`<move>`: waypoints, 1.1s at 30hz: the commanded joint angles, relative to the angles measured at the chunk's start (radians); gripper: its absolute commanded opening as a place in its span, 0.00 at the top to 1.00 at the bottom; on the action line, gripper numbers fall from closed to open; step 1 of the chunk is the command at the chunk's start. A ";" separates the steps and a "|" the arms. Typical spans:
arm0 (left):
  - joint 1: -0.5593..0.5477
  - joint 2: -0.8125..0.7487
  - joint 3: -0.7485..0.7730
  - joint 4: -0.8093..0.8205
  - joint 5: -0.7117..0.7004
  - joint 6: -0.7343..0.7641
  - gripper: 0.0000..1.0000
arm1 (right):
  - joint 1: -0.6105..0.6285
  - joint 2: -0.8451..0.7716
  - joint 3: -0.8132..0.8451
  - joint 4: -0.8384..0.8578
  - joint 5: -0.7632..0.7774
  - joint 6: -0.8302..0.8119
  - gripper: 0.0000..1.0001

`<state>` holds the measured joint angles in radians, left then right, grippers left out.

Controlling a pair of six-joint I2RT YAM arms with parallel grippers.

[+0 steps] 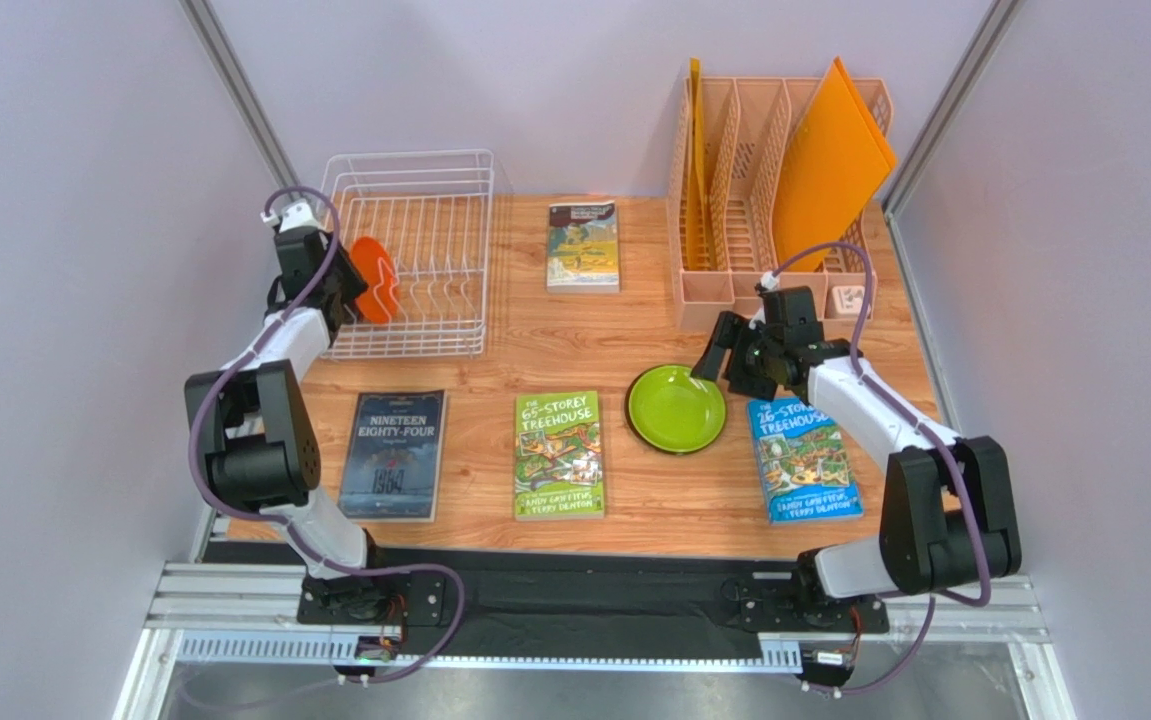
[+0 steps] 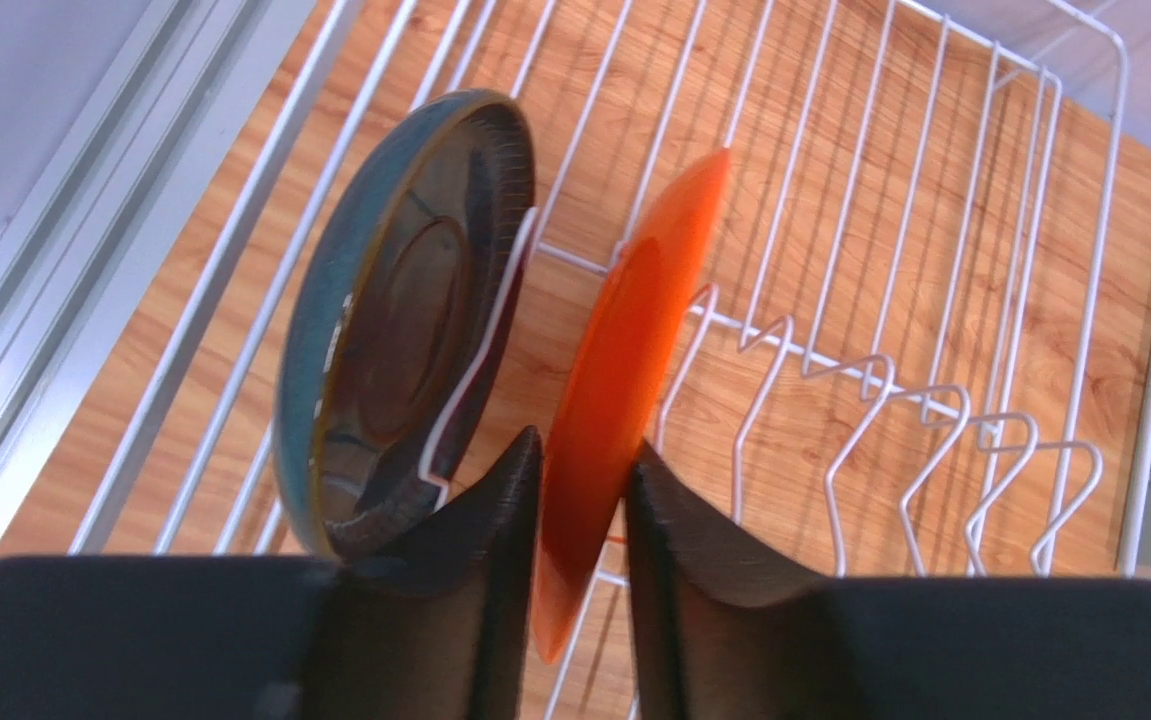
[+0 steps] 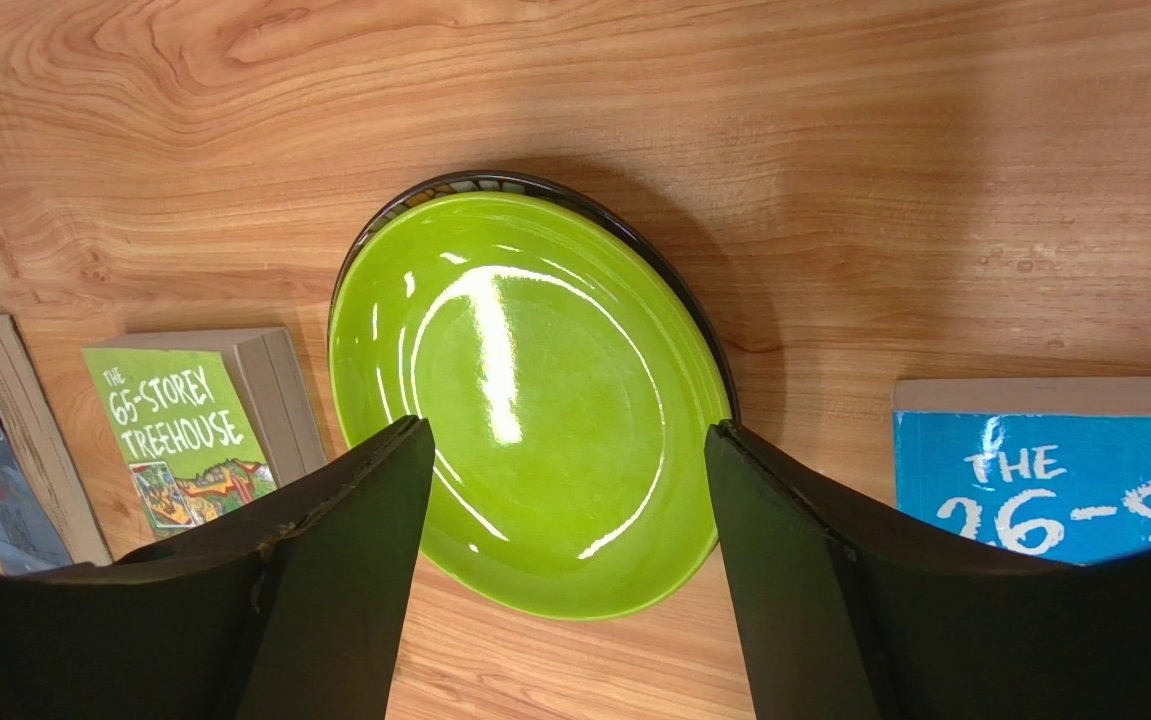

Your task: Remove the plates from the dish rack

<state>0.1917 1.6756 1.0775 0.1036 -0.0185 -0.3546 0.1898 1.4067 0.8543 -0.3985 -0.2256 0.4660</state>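
Left wrist view: we pinch an orange plate [image 2: 626,345] standing on edge in the white dish rack [image 1: 431,240].
Our left gripper [image 2: 584,495] has narrowed onto the orange plate's near edge, one finger against each face. Just beside it, a dark teal plate [image 2: 386,330] stands upright between the rack's prongs. Our right gripper [image 3: 566,432] hangs spread wide and empty over the lime green plate [image 3: 536,375], which lies on a dark-rimmed plate on the wooden table [image 3: 912,180].
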 commanded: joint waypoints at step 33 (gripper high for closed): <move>-0.086 -0.223 -0.031 -0.019 -0.181 0.240 1.00 | 0.031 0.020 0.011 0.046 -0.008 0.005 0.28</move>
<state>0.1249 1.5085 1.0351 0.0593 -0.1925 -0.1444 0.2146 1.4555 0.8585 -0.3843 -0.2375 0.4664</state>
